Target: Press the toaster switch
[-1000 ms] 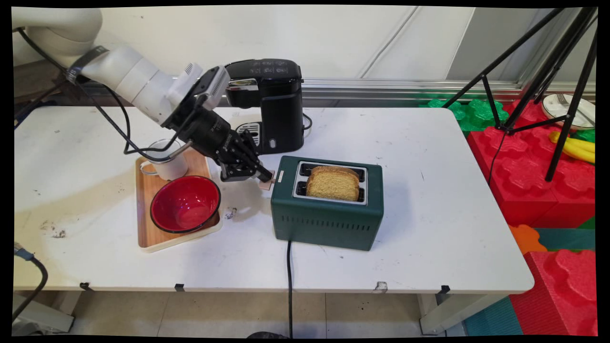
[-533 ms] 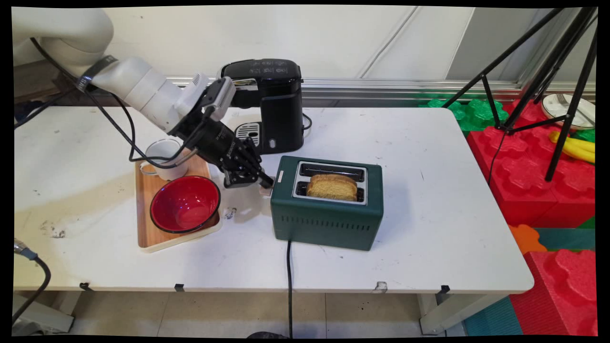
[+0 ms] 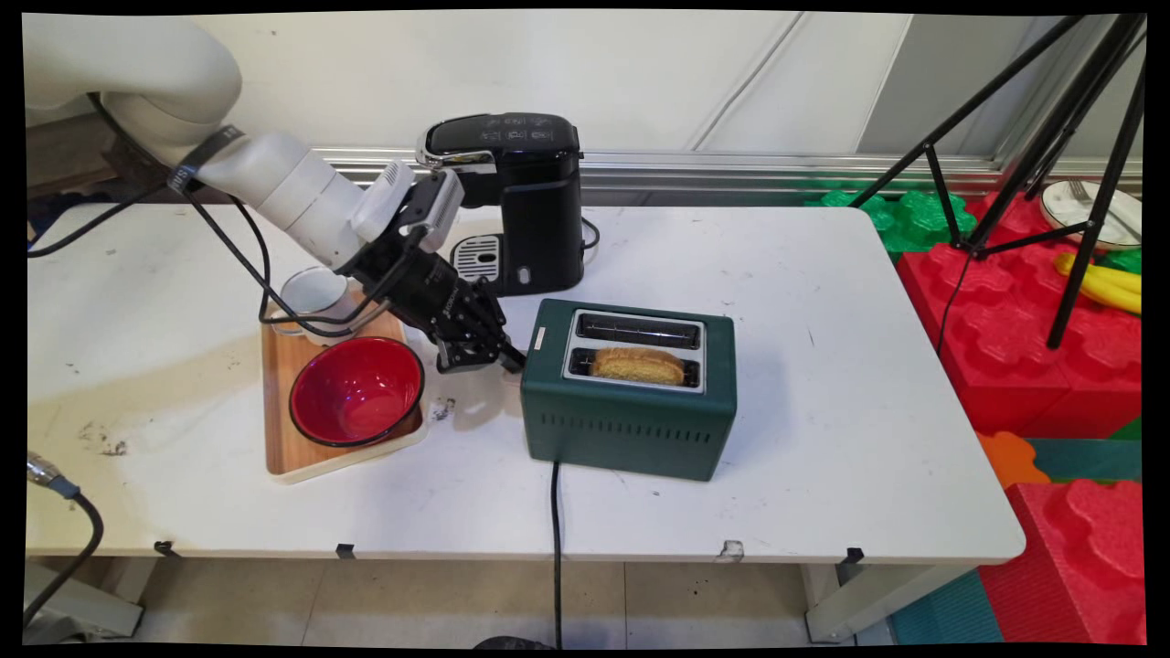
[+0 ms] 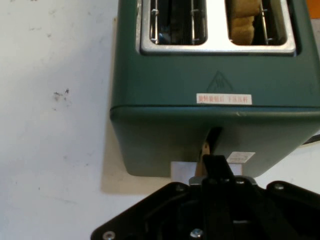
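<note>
Toast [image 3: 637,366]: sunk lower since earlier frames, now nearly level with the near slot of the green toaster [image 3: 631,425], frame centre. Lever [image 4: 206,171]: lower on toaster's left end. Gripper [image 3: 507,359]: fingers pressed together upon lever. Red bowl [image 3: 356,391]: on wooden tray [image 3: 279,366], left of gripper.

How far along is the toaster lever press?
Done: the bread sits in the near slot of the toaster, sunk almost flush with the top. In hand: the gripper, shut, bears on the lever at the toaster's end, low down. Left: letting go and backing off. Whether the lever has latched cannot be told.
</note>
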Tool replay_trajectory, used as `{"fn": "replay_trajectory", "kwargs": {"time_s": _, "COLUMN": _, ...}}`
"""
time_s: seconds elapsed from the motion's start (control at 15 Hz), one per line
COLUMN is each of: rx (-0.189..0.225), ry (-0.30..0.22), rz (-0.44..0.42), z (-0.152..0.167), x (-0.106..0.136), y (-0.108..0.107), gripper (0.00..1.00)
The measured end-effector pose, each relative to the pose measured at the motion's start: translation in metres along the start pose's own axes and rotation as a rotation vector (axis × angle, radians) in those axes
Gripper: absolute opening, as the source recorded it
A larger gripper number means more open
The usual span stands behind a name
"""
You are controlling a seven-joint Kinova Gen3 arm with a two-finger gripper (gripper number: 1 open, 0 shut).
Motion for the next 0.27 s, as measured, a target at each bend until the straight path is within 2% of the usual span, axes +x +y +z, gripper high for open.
{"fn": "replay_trajectory", "kwargs": {"time_s": 0.27, "rx": 0.0, "ry": -0.009, "rz": -0.001, "z": 0.0034, "x": -0.0031, "y": -0.0001, "gripper": 0.0}}
